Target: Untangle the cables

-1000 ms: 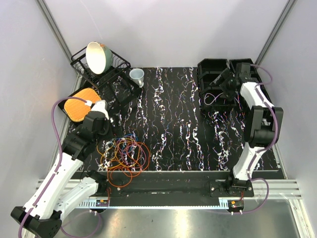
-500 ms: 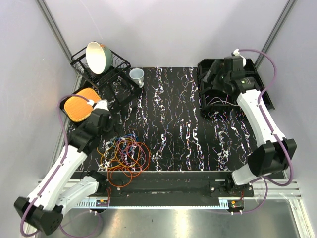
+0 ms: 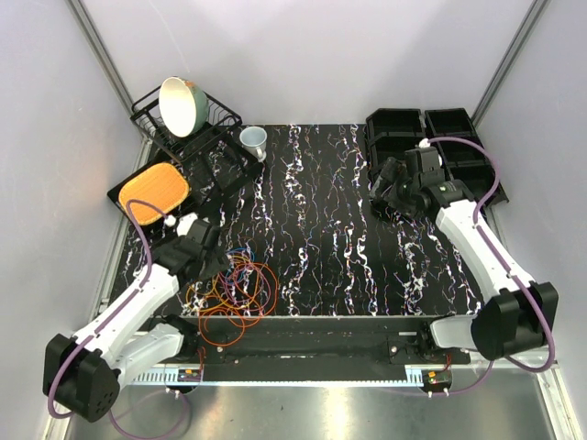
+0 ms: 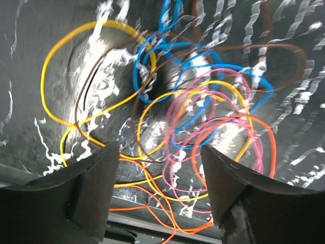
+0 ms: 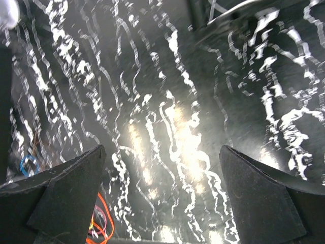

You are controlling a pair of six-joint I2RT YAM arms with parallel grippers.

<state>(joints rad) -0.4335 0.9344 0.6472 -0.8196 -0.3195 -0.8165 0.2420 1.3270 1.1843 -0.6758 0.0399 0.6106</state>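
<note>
Near left of the table (image 3: 367, 275): the cables (image 3: 237, 291) lie in one tangled heap of orange, yellow, blue, pink and brown loops. Left gripper (image 4: 158, 168) hangs over the heap's far left side, fingers moderately apart, none clamped. Further back, right: right gripper (image 5: 162, 173) above bare tabletop, fingers spread wide, empty. Black bins (image 3: 440, 128) stand just beyond

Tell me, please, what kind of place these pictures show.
Probably a robotics test cell: robot arms bolted to a metal rail, plain grey walls around a marbled black table, and staged props like a dish rack, black bins and tangled cables.
</note>
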